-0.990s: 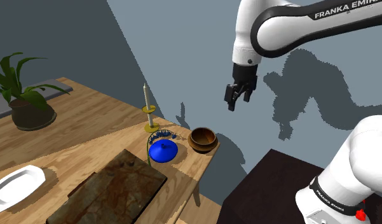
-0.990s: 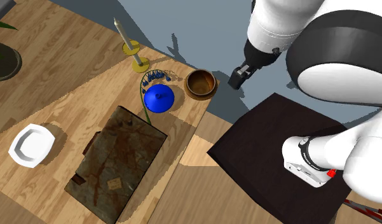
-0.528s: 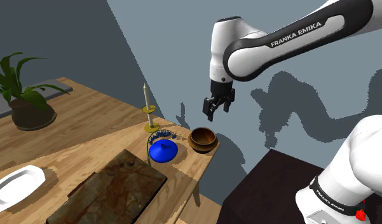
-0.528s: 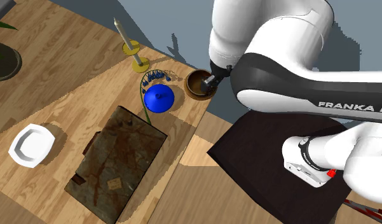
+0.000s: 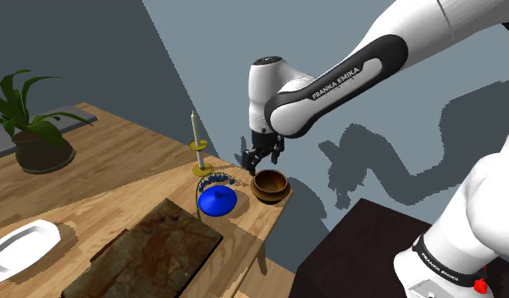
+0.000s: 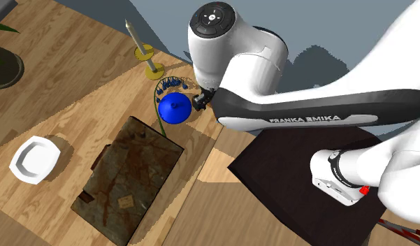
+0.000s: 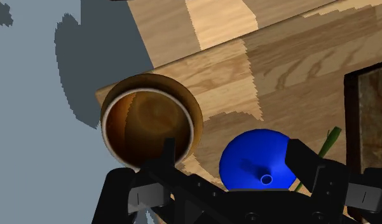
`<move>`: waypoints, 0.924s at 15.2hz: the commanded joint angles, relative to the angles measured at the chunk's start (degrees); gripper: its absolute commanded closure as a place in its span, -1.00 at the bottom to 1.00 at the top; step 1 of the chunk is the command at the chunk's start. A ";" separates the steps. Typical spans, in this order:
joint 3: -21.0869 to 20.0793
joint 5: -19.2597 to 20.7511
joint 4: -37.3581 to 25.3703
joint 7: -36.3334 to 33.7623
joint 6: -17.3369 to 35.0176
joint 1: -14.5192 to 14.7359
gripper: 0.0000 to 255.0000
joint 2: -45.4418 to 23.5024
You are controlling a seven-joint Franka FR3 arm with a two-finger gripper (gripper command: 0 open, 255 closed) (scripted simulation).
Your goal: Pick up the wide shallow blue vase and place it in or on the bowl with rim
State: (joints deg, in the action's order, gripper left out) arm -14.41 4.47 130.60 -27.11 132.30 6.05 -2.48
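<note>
Blue vase [image 5: 217, 201] first: it sits on the wooden table [image 5: 117, 182] near the corner, upright with its small neck on top (the body wide and low). It is just beside the brown bowl [image 5: 270, 185], the 2 close but apart. Nothing has lifted it, and the bowl is empty in the wrist view, so I judge that none of the task's 2 parts is done. The grasp, the lift, the short carry to the bowl and the release are all left.

The gripper [image 5: 257, 159] is open. In the wrist view its 2 black fingers [image 7: 297, 156] stand wide apart, with the vase [image 7: 259, 159] showing below and between them and touched by neither. The bowl [image 7: 150, 121] lies to the side of the other finger.

The arm rises from its stand at the shoulder view's lower right and stretches up and across to the left. Its forearm slopes down toward the table corner and the hand points down. In that view the gripper hangs above the bowl's far rim, not yet over the vase. The second exterior view puts the gripper [image 6: 201, 100] at the edge of the vase [image 6: 175, 108], with the arm covering most of the bowl. It looks to need a small shift over the vase, then a descent.
</note>
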 commanded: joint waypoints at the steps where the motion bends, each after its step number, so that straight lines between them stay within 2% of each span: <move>1: -0.28 2.11 -3.24 -2.53 1.44 0.58 -1.00 -4.48; 8: 1.08 9.22 -15.52 -10.22 5.14 4.48 -1.00 -20.02; 14: 3.33 12.99 -29.34 -14.28 5.38 8.68 -1.00 -33.35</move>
State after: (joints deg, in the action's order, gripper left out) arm -11.49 16.87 103.81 -40.72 137.69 13.98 -33.43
